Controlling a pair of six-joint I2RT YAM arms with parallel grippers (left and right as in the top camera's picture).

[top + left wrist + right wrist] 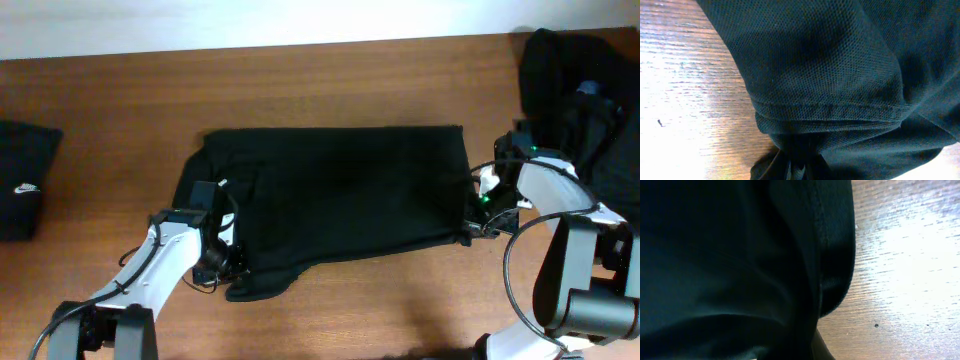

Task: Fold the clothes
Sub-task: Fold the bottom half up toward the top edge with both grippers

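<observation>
Overhead: black garment [340, 195] lies flat mid-table, long axis 9-to-3 o'clock. Left gripper [215, 200] sits on its 9 o'clock edge and right gripper [478, 195] on its 3 o'clock edge, so each arm has its own end. A folded black shirt with a white logo [22, 185] is at far 9 o'clock, and a pile of black clothes [580, 90] at 2 o'clock.

Left wrist: the garment's mesh cloth and stitched hem [830, 112] fill the view, gathering to a bunch at 6 o'clock. Wooden table [685, 100] shows at 9 o'clock. The fingers are hidden, so I can't tell if the grip is on.

Right wrist: the garment covers the view from 9 o'clock, its hem edge [837, 255] running 12-to-6 o'clock. The jaws are closed, apparently pinching that edge.

Likely next is a fold across the long axis.
</observation>
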